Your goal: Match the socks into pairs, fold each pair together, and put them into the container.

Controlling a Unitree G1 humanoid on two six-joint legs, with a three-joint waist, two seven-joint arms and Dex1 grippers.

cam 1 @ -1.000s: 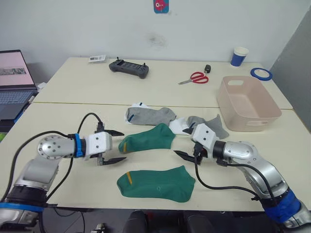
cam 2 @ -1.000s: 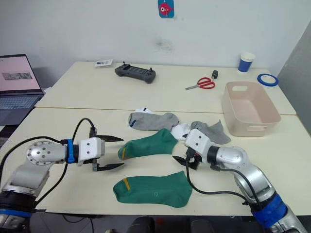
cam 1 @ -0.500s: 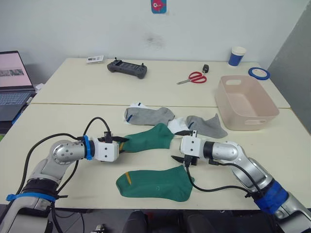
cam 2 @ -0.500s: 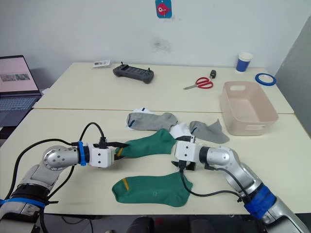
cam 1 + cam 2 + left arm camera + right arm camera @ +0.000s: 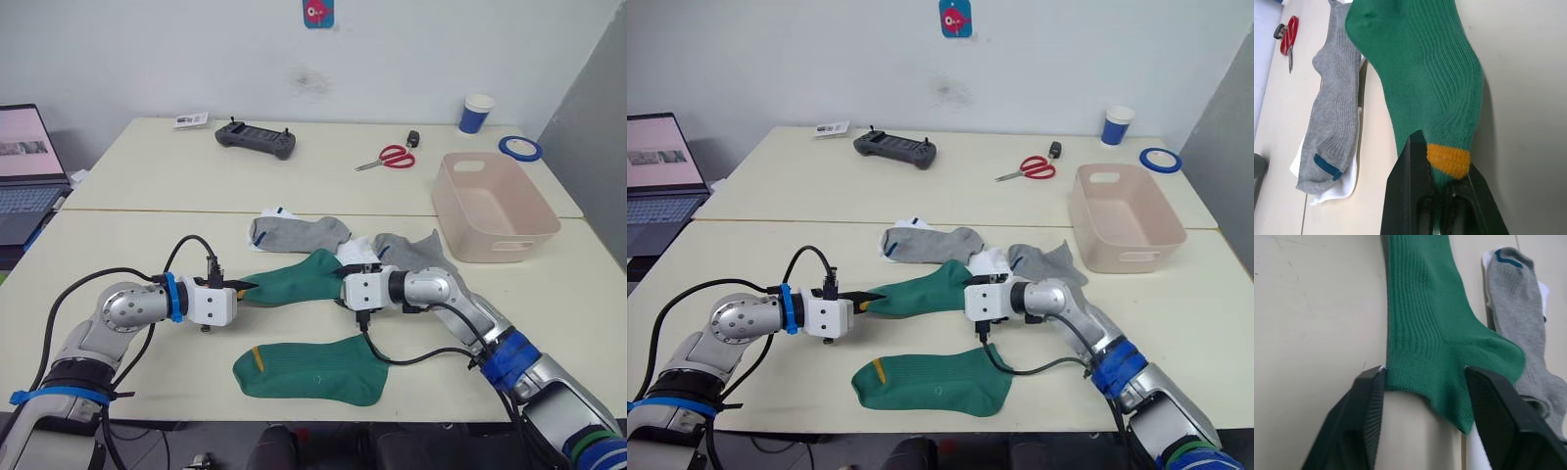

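Left eye view: a pale counter (image 5: 127, 245) holds a scatter of socks, and both robot arms have closed in on the upper dark green sock (image 5: 299, 277), which lies flat between them. One second ago the left claw (image 5: 238, 288) hung open just short of the sock's toe end; now its two black fingers are clenched on the orange-tipped toe, as the left wrist view confirms, with the fabric pinched between them. The right claw (image 5: 1422, 396) has moved in from further right and now sits at the sock's cuff end with its fingers spread wide, one at each edge of the cuff, not yet closed on it. The second dark green sock (image 5: 313, 370) lies flat nearer the robot, just below the first and apart from it. Behind the held sock lies a grey sock (image 5: 299, 232) with a dark-blue toe mark, resting partly on a white sock (image 5: 1327, 182), and another grey sock (image 5: 416, 250) lies to the right with more white cloth beside it. The pale pink container (image 5: 495, 206) stands on the right side of the counter, well apart from the socks, and looks empty. Judging from this, the green pair is being matched first: one end is secured, the other is about to be gripped, and the likely next step is to lift this sock and lay it over its partner before folding.
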